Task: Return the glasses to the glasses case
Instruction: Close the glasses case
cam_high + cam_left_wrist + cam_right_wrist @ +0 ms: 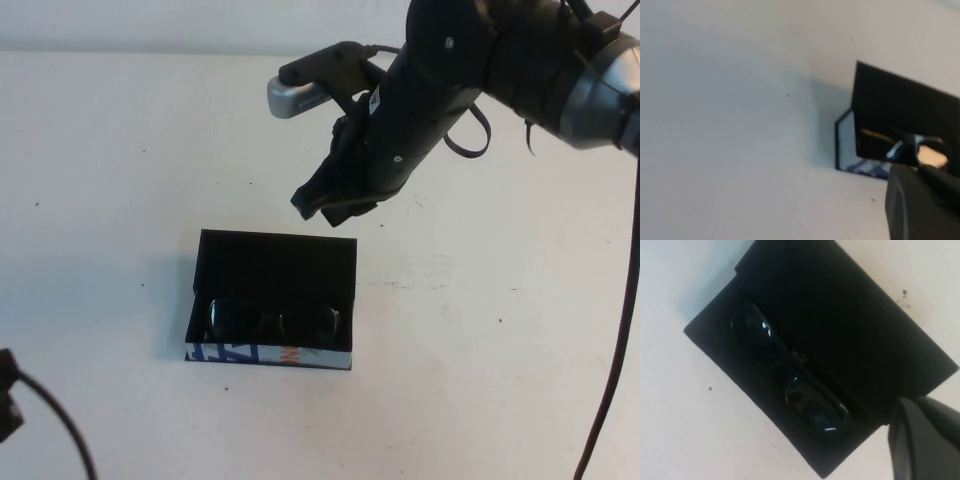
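Glasses (272, 322) already lie inside the open glasses case (275, 262) at frame center, so the right gripper (333, 203), fingers together just above, should push its flap shut.

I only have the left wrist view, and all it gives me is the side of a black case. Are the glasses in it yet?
Observer: Yes. The glasses lie inside the open glasses case, along the side with the printed edge.
Operator: Is the lid shut?
Observer: No, the flap lid is open behind the glasses.
Operator: Where is the right pincer?
Observer: The right pincer hangs shut above the table beyond the case's far edge, holding nothing.
Operator: And the left pincer?
Observer: Only a dark bit of the left arm shows at the high view's lower left edge; its pincer is out of sight.
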